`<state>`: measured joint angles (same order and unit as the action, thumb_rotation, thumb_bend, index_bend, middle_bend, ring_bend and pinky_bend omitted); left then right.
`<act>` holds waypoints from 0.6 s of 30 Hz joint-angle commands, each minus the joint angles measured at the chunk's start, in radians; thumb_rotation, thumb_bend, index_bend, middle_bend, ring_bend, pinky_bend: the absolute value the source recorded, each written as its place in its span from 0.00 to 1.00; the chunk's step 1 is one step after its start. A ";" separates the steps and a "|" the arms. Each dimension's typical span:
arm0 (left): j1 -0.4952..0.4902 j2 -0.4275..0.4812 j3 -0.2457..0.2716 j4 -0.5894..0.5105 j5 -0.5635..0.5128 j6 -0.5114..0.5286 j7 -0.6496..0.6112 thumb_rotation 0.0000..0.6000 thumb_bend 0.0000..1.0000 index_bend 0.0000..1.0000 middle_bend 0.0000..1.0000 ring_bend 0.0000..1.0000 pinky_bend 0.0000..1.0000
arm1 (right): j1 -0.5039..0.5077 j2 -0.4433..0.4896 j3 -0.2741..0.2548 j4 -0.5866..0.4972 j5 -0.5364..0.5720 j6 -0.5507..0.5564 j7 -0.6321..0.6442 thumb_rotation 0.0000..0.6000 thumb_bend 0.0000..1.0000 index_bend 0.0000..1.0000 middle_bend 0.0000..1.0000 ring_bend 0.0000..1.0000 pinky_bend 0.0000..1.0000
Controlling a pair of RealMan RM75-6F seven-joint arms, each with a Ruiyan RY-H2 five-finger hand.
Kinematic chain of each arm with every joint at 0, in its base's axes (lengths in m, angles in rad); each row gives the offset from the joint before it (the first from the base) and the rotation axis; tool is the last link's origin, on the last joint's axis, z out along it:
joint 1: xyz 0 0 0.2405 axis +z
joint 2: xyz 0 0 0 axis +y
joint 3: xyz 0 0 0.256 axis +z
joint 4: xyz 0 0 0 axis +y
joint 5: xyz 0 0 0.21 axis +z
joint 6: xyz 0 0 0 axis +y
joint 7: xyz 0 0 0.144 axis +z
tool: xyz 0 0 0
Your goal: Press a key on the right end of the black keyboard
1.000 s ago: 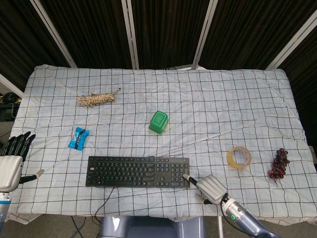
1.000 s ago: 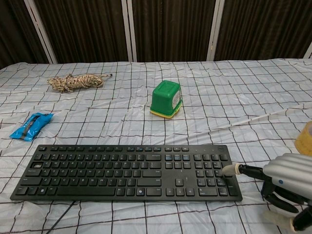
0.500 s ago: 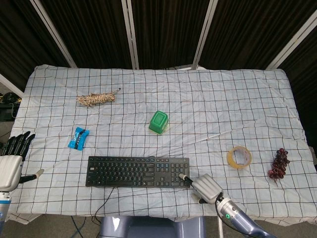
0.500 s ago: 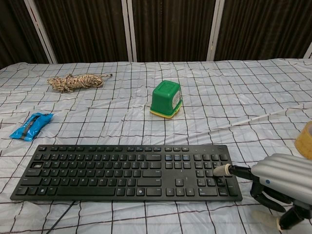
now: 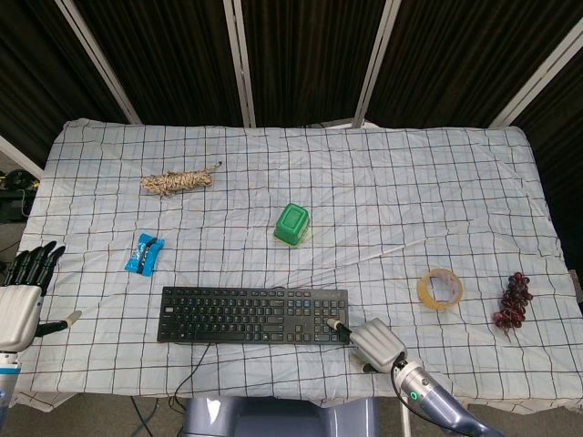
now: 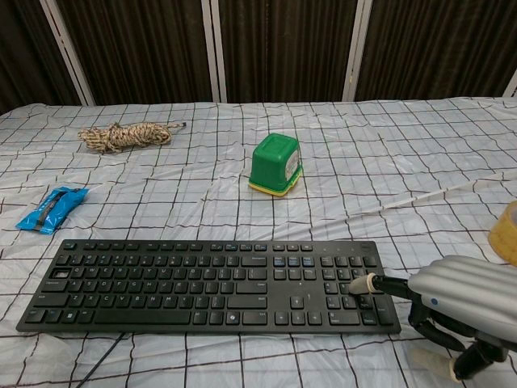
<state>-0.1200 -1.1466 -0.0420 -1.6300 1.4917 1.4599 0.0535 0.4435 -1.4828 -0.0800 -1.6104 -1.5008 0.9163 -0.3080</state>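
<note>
The black keyboard [image 5: 252,315] [image 6: 208,284] lies near the table's front edge. My right hand [image 5: 375,341] [image 6: 460,300] sits just off its right end, one finger stretched out with its tip on a key of the number pad, the other fingers curled under. My left hand [image 5: 20,296] hangs at the far left beside the table, fingers apart, holding nothing; the chest view does not show it.
A green cup [image 5: 292,224] [image 6: 275,164] lies behind the keyboard. A blue packet [image 5: 144,253] [image 6: 51,208] and a rope bundle [image 5: 177,181] [image 6: 121,135] lie to the left. A tape roll [image 5: 440,289] and grapes [image 5: 514,300] lie to the right.
My right hand slid left along the keyboard's right end, and its outstretched fingertip moved from the edge onto the number pad keys. The left hand stayed still.
</note>
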 commanded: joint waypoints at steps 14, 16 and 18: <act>0.001 0.000 0.000 -0.001 0.001 0.002 -0.001 1.00 0.00 0.00 0.00 0.00 0.00 | 0.003 -0.003 0.005 -0.015 0.023 0.020 -0.031 1.00 0.42 0.18 0.82 0.80 0.66; 0.001 0.000 0.000 -0.001 0.002 0.002 -0.003 1.00 0.00 0.00 0.00 0.00 0.00 | 0.005 0.003 0.011 -0.023 0.023 0.030 -0.037 1.00 0.42 0.18 0.82 0.80 0.66; 0.001 0.001 0.000 -0.001 0.002 0.003 -0.003 1.00 0.00 0.00 0.00 0.00 0.00 | 0.007 0.012 0.015 -0.032 0.024 0.036 -0.042 1.00 0.42 0.18 0.82 0.80 0.66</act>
<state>-0.1191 -1.1460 -0.0417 -1.6310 1.4938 1.4626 0.0505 0.4491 -1.4744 -0.0674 -1.6395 -1.4774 0.9499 -0.3475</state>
